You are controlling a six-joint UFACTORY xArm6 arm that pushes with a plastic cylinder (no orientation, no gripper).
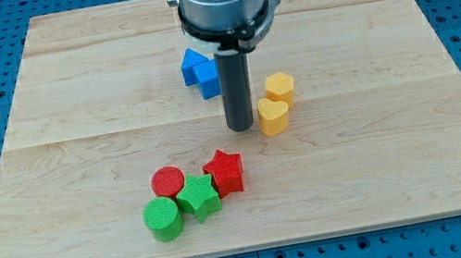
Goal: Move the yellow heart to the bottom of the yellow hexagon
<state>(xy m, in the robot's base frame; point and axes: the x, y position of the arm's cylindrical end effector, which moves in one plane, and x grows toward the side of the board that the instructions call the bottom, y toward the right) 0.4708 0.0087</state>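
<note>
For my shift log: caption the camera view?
My tip just left of the yellow heart, below the yellow hexagon.

You have the yellow heart [273, 115] lying flat on the board just to the view's right of my tip [241, 128], close beside it; whether they touch cannot be told. It is a small, thick, mustard-yellow block, its top face up. The yellow hexagon [280, 87] sits up and to the right of my tip, a little farther off, also flat, with its top face showing. The heart lies directly at the hexagon's lower edge, the two touching or nearly so.
</note>
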